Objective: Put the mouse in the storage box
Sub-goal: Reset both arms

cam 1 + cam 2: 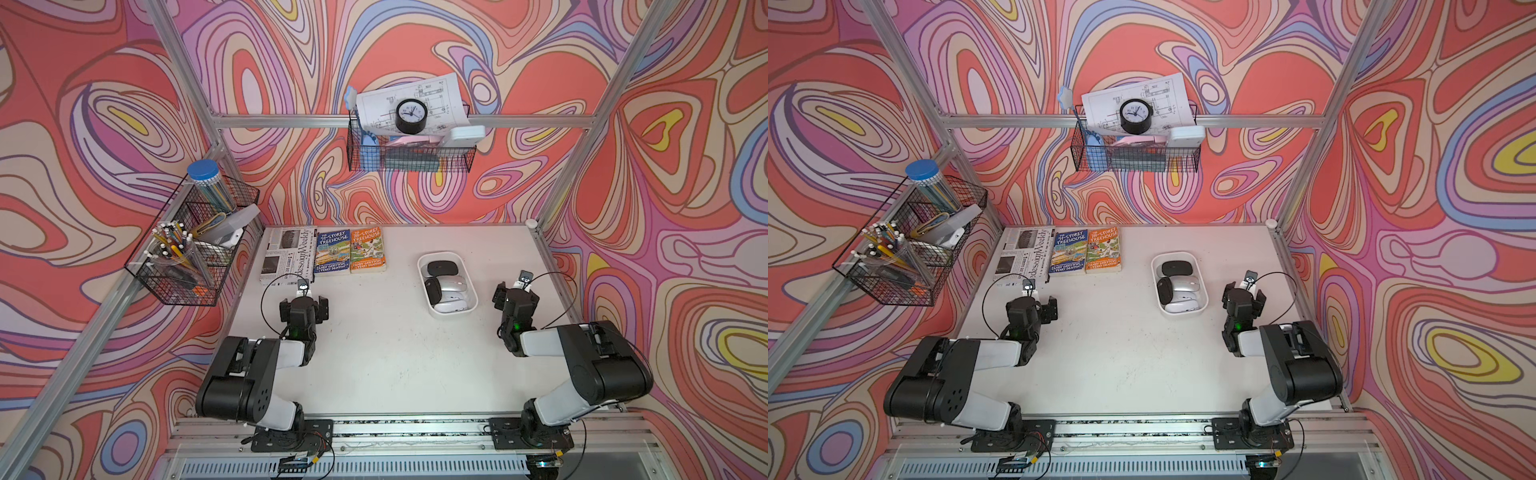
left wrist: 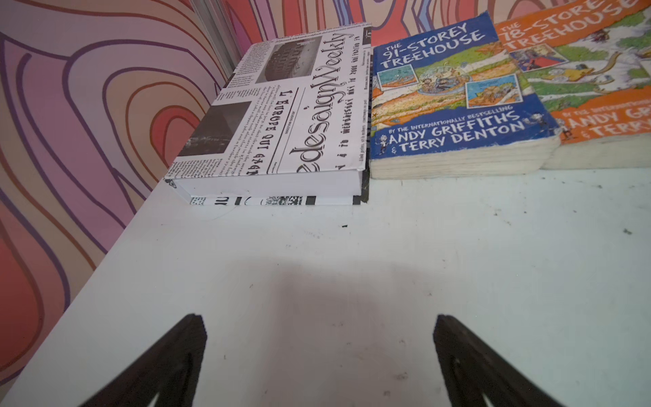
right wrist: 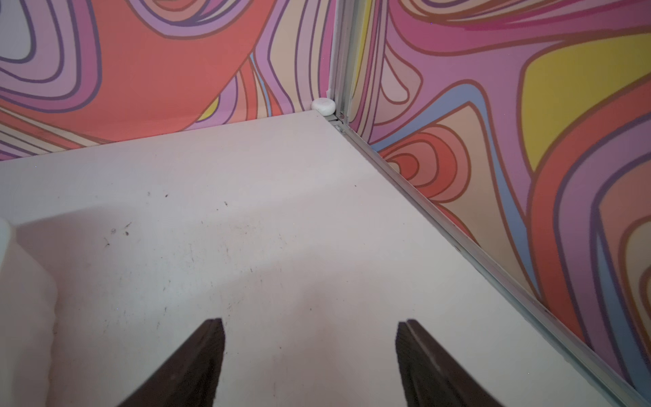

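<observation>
Right fingers (image 3: 197,366) cropped; storage box (image 3: 24,310) edge blurred.

A robotics lab test cell dressed as a desk: silver aluminium framing (image 1: 291,121) holds swirl-patterned pink-and-red printed wall panels (image 1: 83,124) around a scuffed white tabletop (image 1: 374,353). Two black-and-white robot arms (image 1: 245,378) stand bolted to a metal rail (image 1: 415,428); a black wire basket of pens (image 1: 166,286) hangs alongside.
</observation>
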